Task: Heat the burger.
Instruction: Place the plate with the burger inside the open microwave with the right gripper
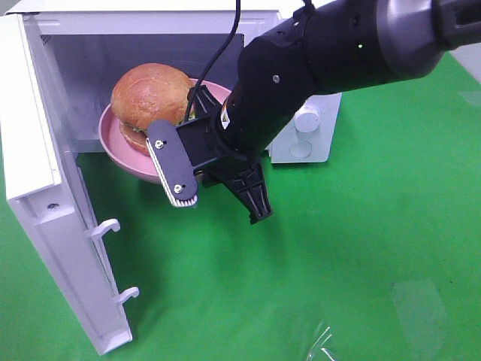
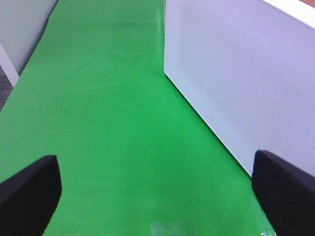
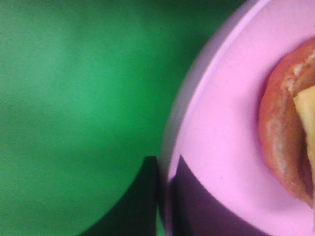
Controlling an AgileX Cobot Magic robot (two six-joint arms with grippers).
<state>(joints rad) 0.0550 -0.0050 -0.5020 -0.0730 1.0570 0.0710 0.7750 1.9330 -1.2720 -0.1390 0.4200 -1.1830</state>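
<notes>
The burger (image 1: 150,98), with a glossy brown bun, lies on a round pink plate (image 1: 120,147) in the mouth of the open white microwave (image 1: 150,30). The plate's front edge sticks out over the green table. My right arm reaches in from the right, and my right gripper (image 1: 199,105) meets the plate's right rim, its fingertips mostly hidden by the wrist. In the right wrist view the gripper (image 3: 165,196) is shut on the plate (image 3: 221,123) rim, beside the burger (image 3: 285,128) with its yellow cheese. My left gripper (image 2: 157,189) is open and holds nothing, low over the table.
The microwave door (image 1: 45,188) stands swung open at the left, its latch hooks (image 1: 113,226) pointing out. The control knobs (image 1: 304,120) are to the right of the cavity. The microwave's white perforated side (image 2: 236,73) lies close to the left gripper. A clear plastic scrap (image 1: 323,346) lies at the front.
</notes>
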